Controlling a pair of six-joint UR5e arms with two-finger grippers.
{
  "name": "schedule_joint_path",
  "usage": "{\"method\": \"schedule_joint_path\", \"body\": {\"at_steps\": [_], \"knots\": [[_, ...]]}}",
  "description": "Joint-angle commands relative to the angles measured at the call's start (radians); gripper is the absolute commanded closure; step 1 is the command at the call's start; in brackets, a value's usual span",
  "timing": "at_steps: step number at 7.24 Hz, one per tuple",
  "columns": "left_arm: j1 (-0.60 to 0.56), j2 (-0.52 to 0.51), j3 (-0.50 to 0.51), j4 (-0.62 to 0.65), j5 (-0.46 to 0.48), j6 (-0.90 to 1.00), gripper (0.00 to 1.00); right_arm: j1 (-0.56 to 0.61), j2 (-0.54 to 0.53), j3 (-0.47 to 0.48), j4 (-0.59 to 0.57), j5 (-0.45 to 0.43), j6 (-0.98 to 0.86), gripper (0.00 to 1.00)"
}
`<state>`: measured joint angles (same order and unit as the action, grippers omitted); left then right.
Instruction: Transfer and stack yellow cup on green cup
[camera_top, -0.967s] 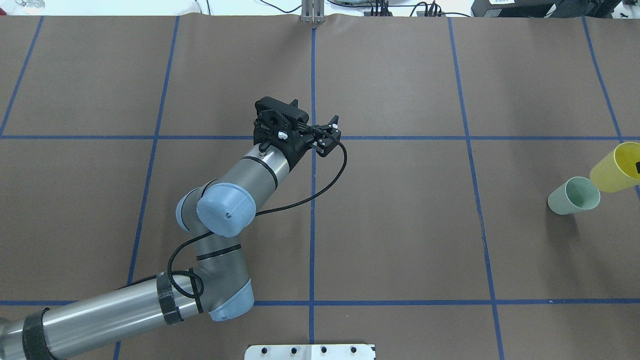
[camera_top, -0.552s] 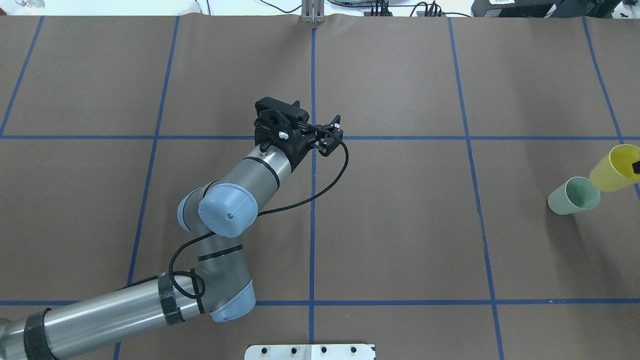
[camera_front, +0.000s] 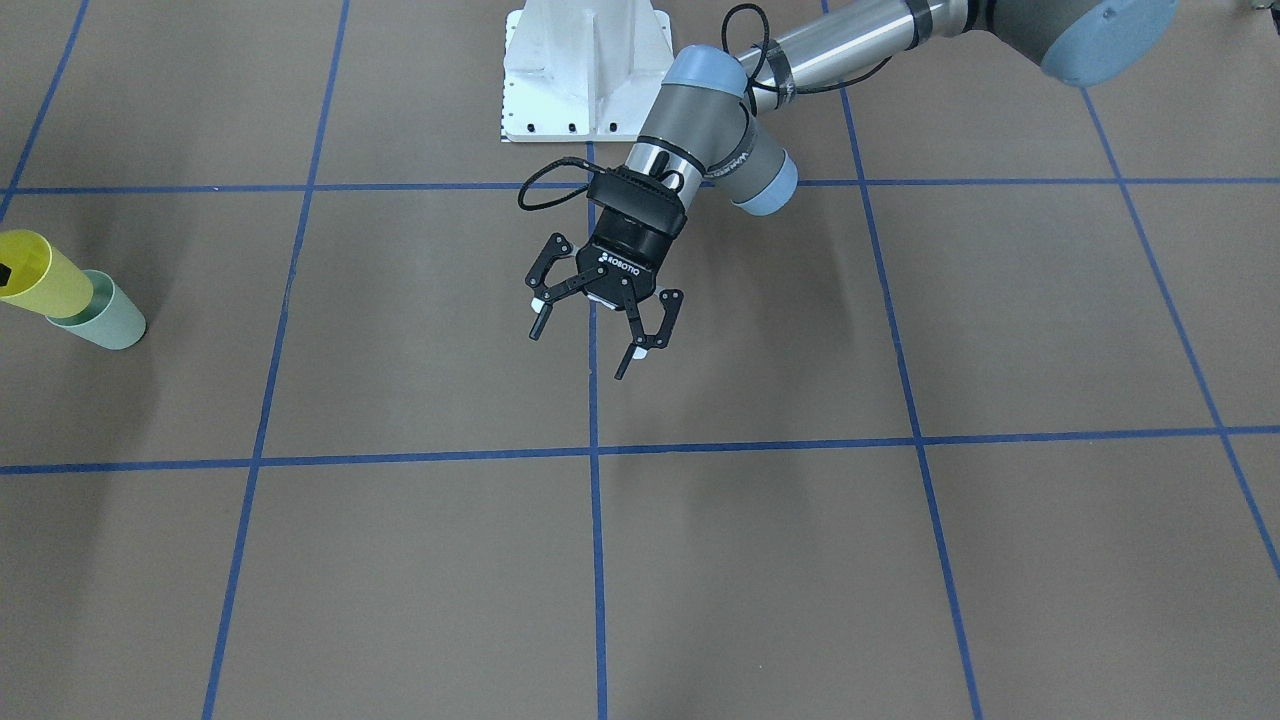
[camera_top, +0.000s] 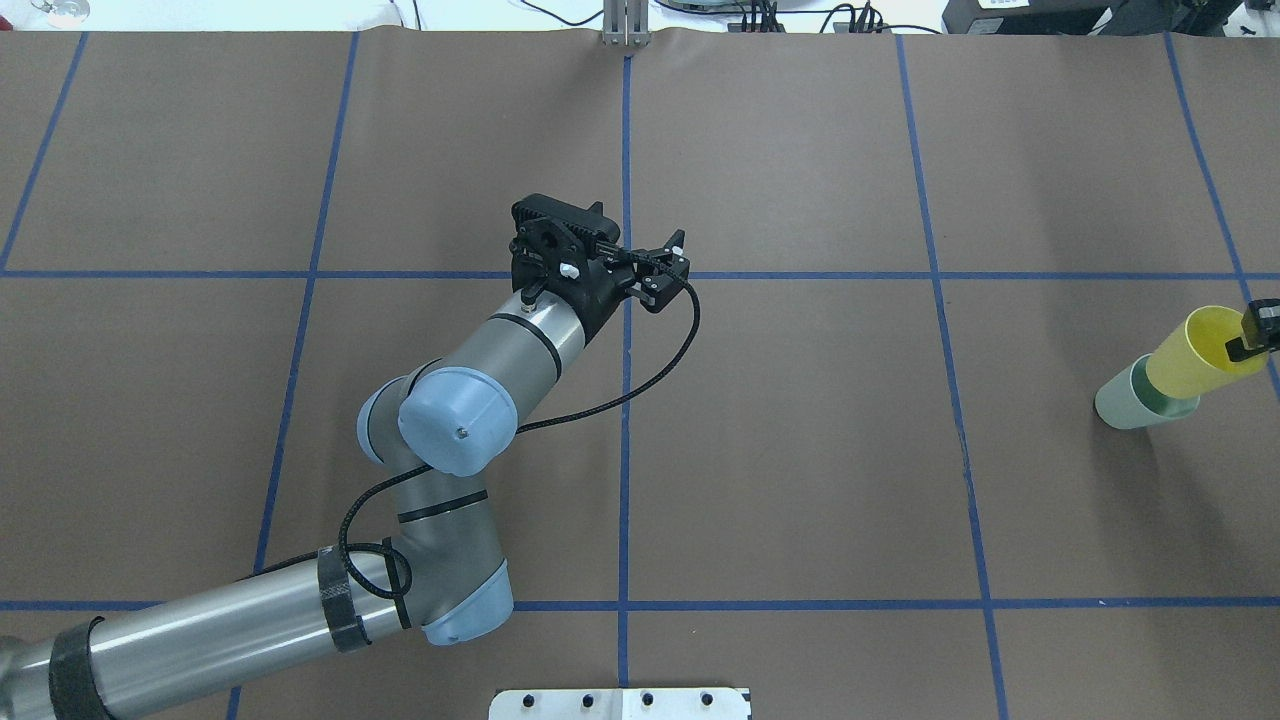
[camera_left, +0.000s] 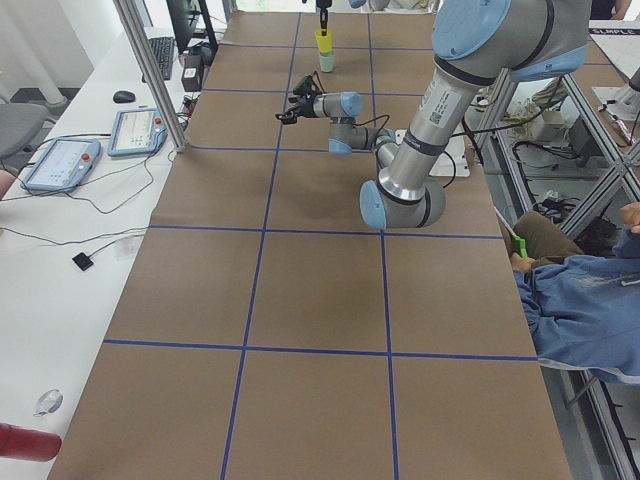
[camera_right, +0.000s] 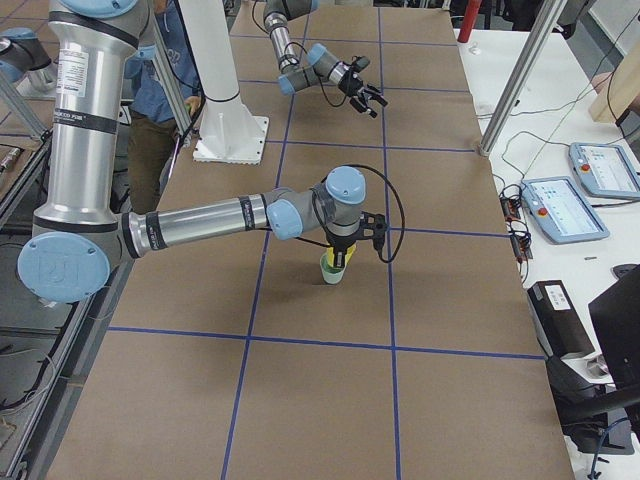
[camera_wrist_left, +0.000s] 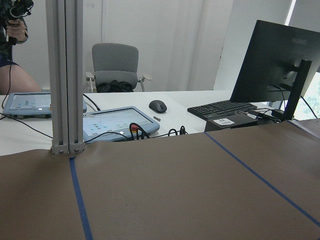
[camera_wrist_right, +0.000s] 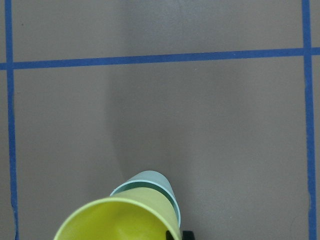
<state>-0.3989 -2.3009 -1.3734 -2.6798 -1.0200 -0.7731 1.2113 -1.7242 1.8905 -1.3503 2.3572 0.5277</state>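
The yellow cup (camera_top: 1190, 358) hangs upright at the table's far right, its base inside the mouth of the green cup (camera_top: 1125, 403), which stands upright on the table. My right gripper (camera_top: 1256, 336) is shut on the yellow cup's rim, one finger inside it. The right wrist view shows the yellow cup (camera_wrist_right: 120, 220) over the green cup's rim (camera_wrist_right: 156, 181). Both cups also show in the front-facing view, yellow cup (camera_front: 45, 280) and green cup (camera_front: 108, 320). My left gripper (camera_front: 580, 350) is open and empty above the table's middle, far from the cups.
The brown table cover (camera_top: 800, 450) carries a grid of blue tape lines. The white robot base plate (camera_front: 585, 70) sits at the robot's side. Monitors and teach pendants (camera_wrist_left: 117, 122) lie beyond the far edge. A seated person (camera_left: 585, 300) is beside the table.
The yellow cup has moved left and down with my right gripper, from beside the green cup into its mouth. My left arm has barely moved.
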Motion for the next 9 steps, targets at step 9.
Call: {"method": "schedule_joint_path", "body": {"at_steps": [9], "knots": [[0.002, -0.008, -0.003, -0.006, 0.001, -0.015, 0.01, -0.021, -0.002, -0.036, 0.014, -0.003, -0.014, 1.0]]}}
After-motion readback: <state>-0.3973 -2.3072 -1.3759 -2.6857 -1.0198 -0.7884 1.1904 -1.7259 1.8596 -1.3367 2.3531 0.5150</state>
